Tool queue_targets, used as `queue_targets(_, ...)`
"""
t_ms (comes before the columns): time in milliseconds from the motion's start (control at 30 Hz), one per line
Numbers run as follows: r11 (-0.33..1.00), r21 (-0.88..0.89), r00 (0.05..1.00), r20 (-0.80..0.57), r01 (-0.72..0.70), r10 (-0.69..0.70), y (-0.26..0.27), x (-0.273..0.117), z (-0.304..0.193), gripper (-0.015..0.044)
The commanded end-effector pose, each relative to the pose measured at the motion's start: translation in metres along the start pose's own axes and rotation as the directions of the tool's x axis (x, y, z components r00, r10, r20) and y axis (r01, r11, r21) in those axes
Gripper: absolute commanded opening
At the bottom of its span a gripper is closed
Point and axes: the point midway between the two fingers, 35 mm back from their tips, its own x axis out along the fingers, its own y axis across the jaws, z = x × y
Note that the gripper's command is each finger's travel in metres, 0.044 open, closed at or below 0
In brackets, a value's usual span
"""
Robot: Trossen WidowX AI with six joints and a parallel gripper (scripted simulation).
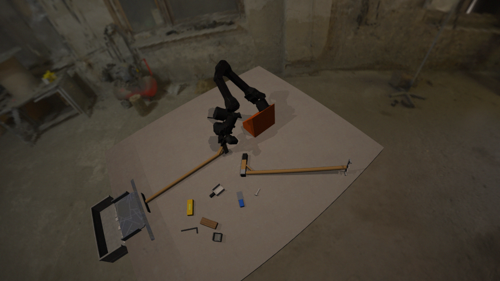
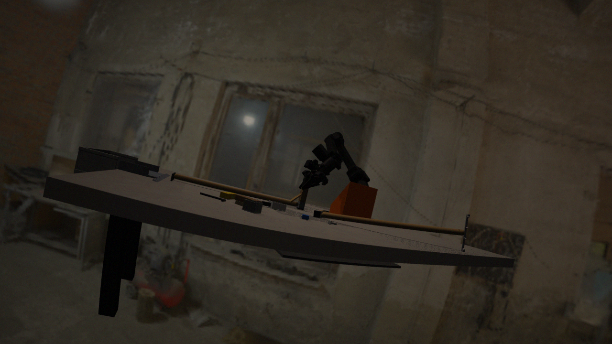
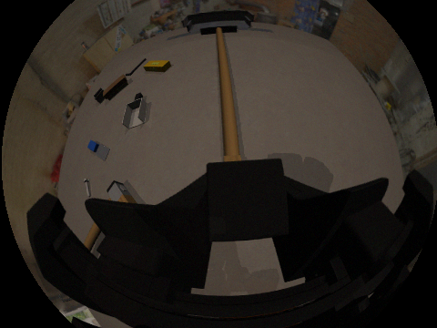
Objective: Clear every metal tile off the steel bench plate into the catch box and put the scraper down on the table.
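In the top view, the gripper (image 1: 225, 148) (image 2: 302, 190) was clamped on the long scraper (image 1: 185, 176) (image 2: 235, 188) (image 3: 228, 96), whose dark blade lay just before the steel bench plate (image 1: 129, 213). Pale tiles (image 1: 118, 223) showed at the plate's far edge, beside the catch box (image 1: 97, 232) (image 2: 96, 160) (image 3: 218, 17); the yellow box (image 1: 190, 207) (image 2: 227, 195) (image 3: 157, 66) lay apart from the handle.

Looks like an old, run-down workshop to me: stained, patchy plaster on the wall, grimy windows (image 1: 206, 12) (image 2: 321, 141) and a rough concrete floor. There's a battered workbench (image 1: 43, 91) off to the side, plus a red tank-shaped machine (image 1: 145, 87) (image 2: 169, 293), maybe a compressor, though it's too blurry to swear to.
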Motion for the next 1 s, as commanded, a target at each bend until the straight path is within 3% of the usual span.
queue_targets(0, 1.000, 0.000, 1.000, 0.000, 0.000, 0.000, -0.0001, -0.0001, 0.0000, 0.0000)
queue_targets(767, 1.000, 0.008, 1.000, -0.012, 0.004, -0.004, -0.0025, 0.0000, -0.0031, 0.0000)
queue_targets(967, 1.000, 0.003, 1.000, -0.014, 0.000, 0.000, -0.0021, -0.0003, -0.0033, 0.0157)
